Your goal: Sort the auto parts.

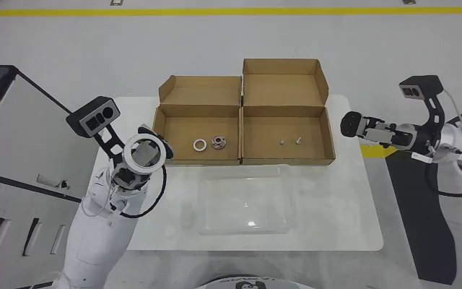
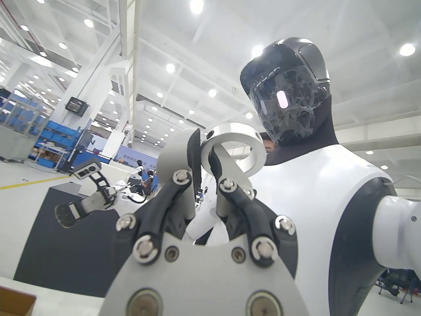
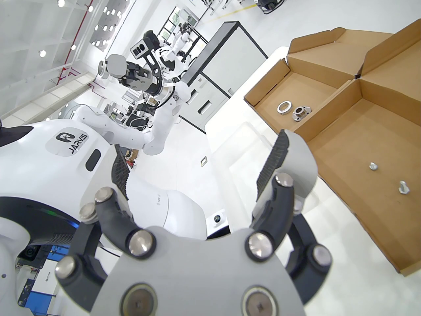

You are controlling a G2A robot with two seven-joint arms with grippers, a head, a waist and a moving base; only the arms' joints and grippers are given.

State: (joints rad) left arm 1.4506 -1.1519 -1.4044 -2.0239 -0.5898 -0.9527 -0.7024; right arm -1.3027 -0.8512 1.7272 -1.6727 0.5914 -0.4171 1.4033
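**Large ring held in the left jaws, bound for the left box**

The left jaws are clamped on the wall of a large metal ring (image 2: pixel 234 152), with 1 finger inside the bore and 1 outside. They hold it raised over the left edge of the worktop (image 1: pixel 339 209), its open face turned upward, near the left cardboard box (image 1: pixel 160 134). That box holds a smaller ring (image 1: pixel 199 145) and a flanged hub (image 1: pixel 219 141) just beside each other. The right cardboard box (image 1: pixel 330 141) holds 2 small bolts (image 1: pixel 282 141) lying near each other. A clear tray (image 1: pixel 204 217) sits in front of both boxes. The right jaws stand apart with nothing between them, off the right edge of the worktop beside the right box.

Judging by what each box holds, this ring belongs with the ring and hub, so the step in hand is the carry and set-down into the left box.

To do it well:
- The grip pinches only 1 side of the rim, so the ring may pivot. Turn the wrist over slowly and avoid jerks.
- Bring it in over the box's near wall with room to spare, not across the upright flap.
- Aim for bare floor on the box's left, away from the hub and smaller ring.
- Lower until the ring is almost flat on the cardboard before parting the jaws, so it does not roll or bounce.
- Lift straight up so the inner finger leaves the bore without dragging the ring.
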